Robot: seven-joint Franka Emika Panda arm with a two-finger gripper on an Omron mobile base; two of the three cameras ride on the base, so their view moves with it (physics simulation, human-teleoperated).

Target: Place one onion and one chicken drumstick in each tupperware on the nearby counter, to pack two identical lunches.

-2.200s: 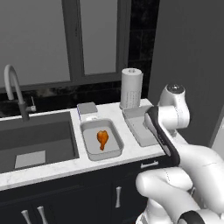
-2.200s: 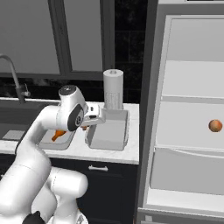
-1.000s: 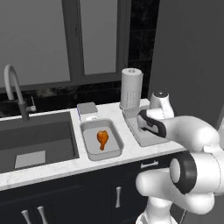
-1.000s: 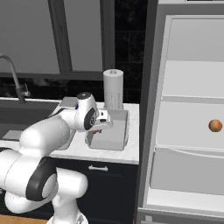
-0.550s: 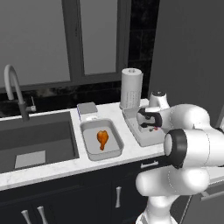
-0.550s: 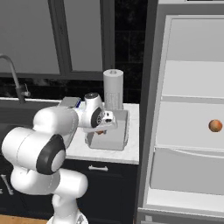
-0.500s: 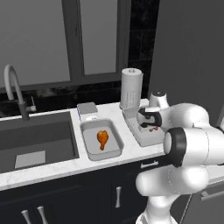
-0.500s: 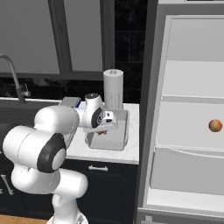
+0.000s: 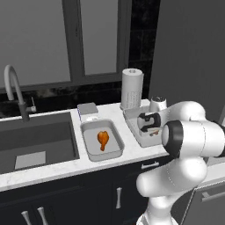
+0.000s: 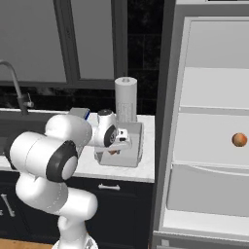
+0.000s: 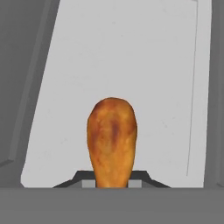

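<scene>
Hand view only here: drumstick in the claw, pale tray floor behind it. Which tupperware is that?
Observer: The claw and its gripped drumstick are at the right tupperware, the one just in front of the paper towel roll on the counter.
Operator: Other one loaded?
Observer: The left tupperware holds a second drumstick and no onion.
Operator: Any onion around?
Observer: One onion, on a fridge shelf to the right of the counter.
</scene>
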